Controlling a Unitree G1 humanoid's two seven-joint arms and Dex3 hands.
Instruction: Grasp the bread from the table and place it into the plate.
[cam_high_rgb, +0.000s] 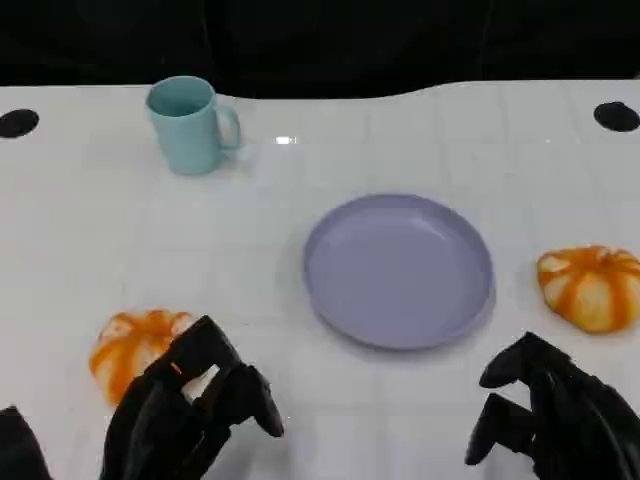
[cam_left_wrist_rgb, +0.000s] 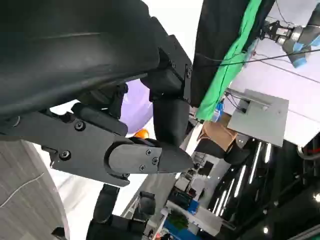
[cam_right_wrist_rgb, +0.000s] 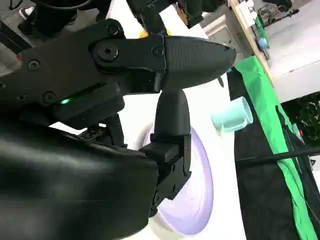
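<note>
a white table (cam_high_rgb: 80, 250) carries a lavender plate (cam_high_rgb: 398, 270), empty, ahead of both hands and between them. one orange-striped bread (cam_high_rgb: 135, 350) sits just ahead of the left hand (cam_high_rgb: 190, 415), which holds nothing, fingers nearly closed; another bread (cam_high_rgb: 590, 288) lies ahead of the right hand (cam_high_rgb: 555, 420), also empty. the left should reach forward, fingers straddling the loaf before closing.

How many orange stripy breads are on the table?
2. One bread lies near the left robot hand, left of the plate. The other bread lies right of the plate, beyond the right robot hand. None seems hidden.
</note>
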